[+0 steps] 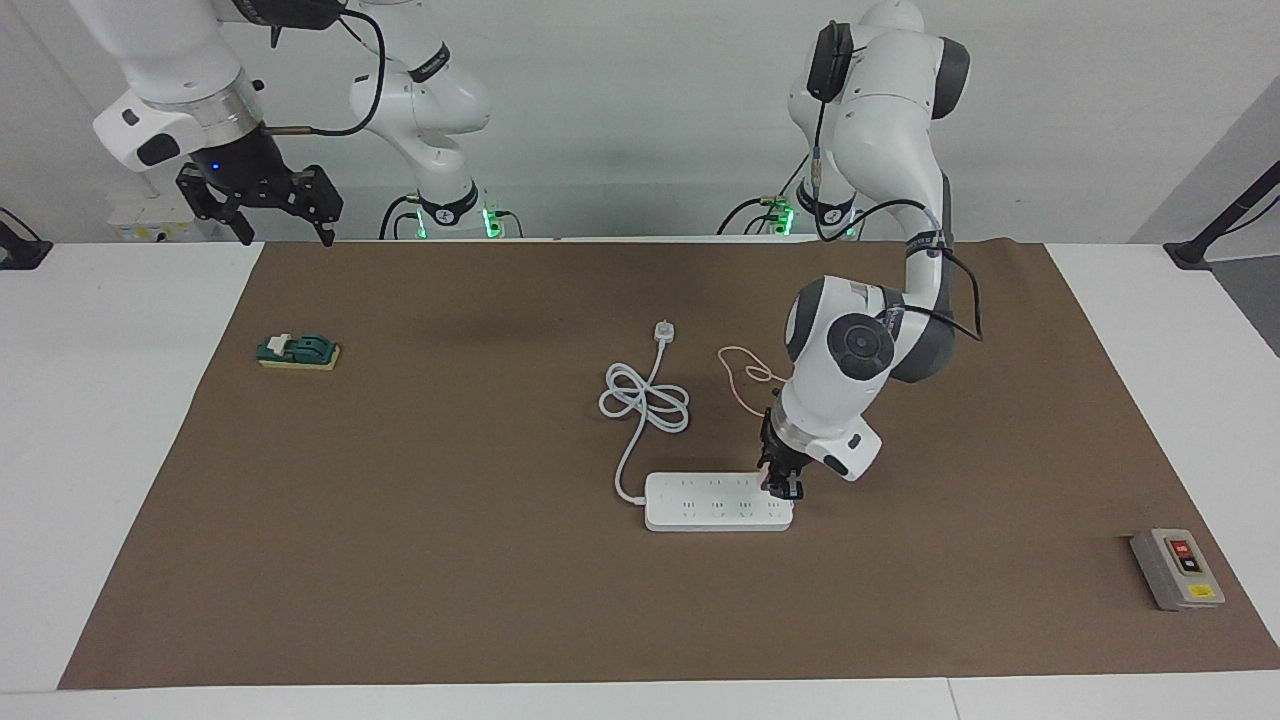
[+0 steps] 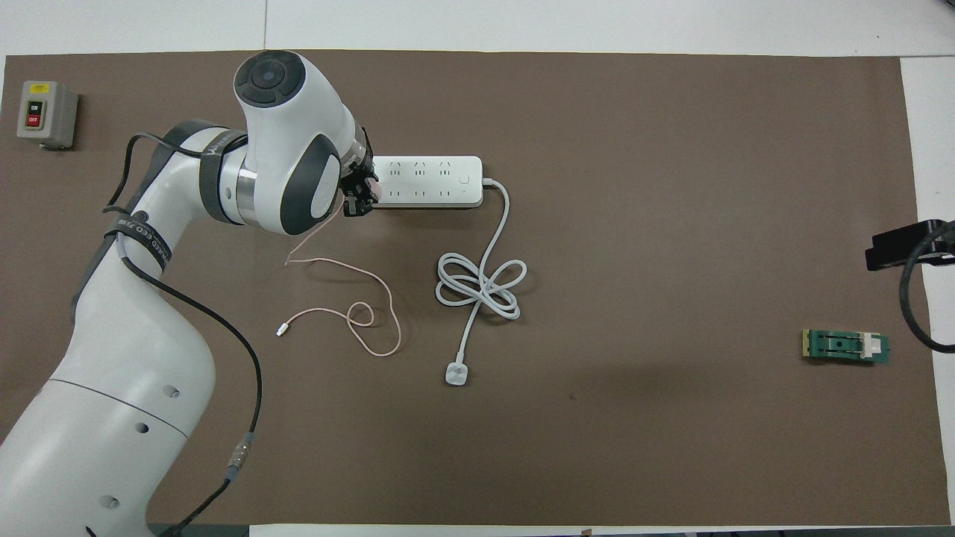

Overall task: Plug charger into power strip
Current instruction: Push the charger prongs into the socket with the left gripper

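The white worktop (image 1: 120, 450) carries a broad brown mat (image 1: 450, 560), and nearly everything lies on that mat. The left arm (image 2: 119, 358) reaches across it from its own corner, wrist tilted so that the left tool (image 1: 783, 487) comes down on the end of the flat white rectangular power strip (image 1: 700, 502) toward the left arm's end of the worktop. That tool is pinched narrow. The small pale-pink cube-shaped charger is partly hidden behind its fingers in both views, so I judge, rather than see, that it is gripped there and pressed at an end socket — the thin pink cable (image 2: 358, 298) rises from the mat straight into the tool, which supports that reading. Whether the prongs are fully seated cannot be told.

The right arm waits, its right tool (image 1: 268, 200) spread wide and empty, held high over the mat's corner at its own end, clear of the work.

The strip lies flat with its sockets facing up, which suits a push from above; its thick white cord (image 2: 481, 287) runs off the opposite end and coils nearer to the robots, ending in a small white plug (image 2: 455, 374) — well away from the socket in use. The pink cable's loose loops lie slack beside that coil, so nothing pulls against the insertion.

A grey box with red and yellow buttons (image 1: 1176, 568) and a small green block on a yellow base (image 1: 298, 352) sit at the mat's two ends, well apart from the work.
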`<state>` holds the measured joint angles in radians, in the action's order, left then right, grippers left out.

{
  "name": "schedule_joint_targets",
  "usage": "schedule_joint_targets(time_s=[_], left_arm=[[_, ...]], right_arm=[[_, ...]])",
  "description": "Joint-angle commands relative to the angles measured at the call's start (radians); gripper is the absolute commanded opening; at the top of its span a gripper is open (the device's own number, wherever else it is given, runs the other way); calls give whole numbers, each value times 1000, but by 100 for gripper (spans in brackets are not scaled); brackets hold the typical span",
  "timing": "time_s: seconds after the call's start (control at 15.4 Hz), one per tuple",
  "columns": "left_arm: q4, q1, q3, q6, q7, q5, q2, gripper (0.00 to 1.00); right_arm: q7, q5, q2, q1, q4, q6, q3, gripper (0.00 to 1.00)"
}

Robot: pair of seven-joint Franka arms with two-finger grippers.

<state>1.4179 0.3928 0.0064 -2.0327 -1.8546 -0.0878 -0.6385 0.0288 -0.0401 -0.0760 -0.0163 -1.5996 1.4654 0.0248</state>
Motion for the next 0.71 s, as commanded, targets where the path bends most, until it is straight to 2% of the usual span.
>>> schedule_joint_targets(time_s=[0.0, 0.32, 0.65], left_arm=[[-10, -11, 10, 11, 23, 16, -44, 100], [-10, -11, 10, 19, 21, 6, -18, 100], [-2, -9, 9, 65, 23, -3, 63, 100]], right_arm=[[20, 2, -8, -8, -5, 12, -6, 100], [20, 2, -8, -10, -5, 12, -6, 100], [20, 2, -8, -8, -5, 12, -8, 100]])
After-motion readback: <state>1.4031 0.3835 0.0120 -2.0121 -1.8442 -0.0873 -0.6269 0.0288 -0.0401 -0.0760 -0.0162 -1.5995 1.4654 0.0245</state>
